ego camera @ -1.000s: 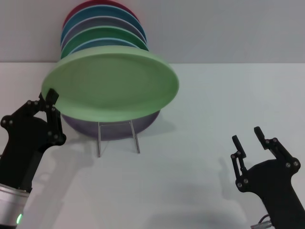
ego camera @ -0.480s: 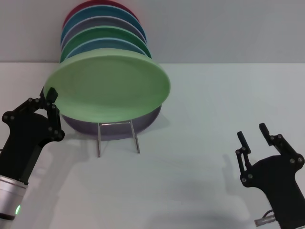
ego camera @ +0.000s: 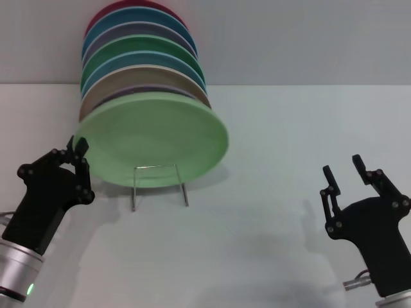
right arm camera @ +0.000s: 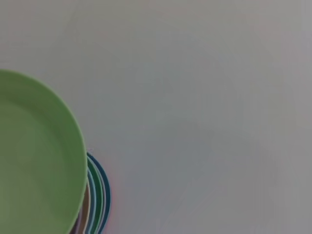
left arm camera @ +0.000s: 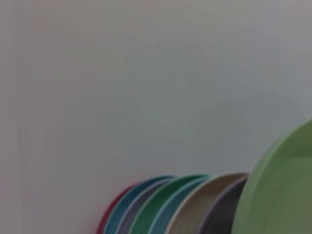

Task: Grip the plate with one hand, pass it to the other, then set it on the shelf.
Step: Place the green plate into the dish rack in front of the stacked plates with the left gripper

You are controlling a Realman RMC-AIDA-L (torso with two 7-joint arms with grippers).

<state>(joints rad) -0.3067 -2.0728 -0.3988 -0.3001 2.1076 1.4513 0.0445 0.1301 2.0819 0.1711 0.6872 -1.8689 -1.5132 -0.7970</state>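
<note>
Row of coloured plates [ego camera: 138,48] on white table [ego camera: 270,160]

Head view: high and central, angled forward and down over the white table [ego camera: 270,192]; takes in both arms, left gripper [ego camera: 76,154] and right gripper [ego camera: 345,173], with the rack beyond them.

Left wrist view: close, facing past the left gripper's tip toward the plate [left arm camera: 282,190] and the row of plates [left arm camera: 165,204] behind it, edge-on against the wall.

Right wrist view: farther off, facing ahead of the right gripper.

Shared by all three: the plate and the coloured rims behind it.
</note>
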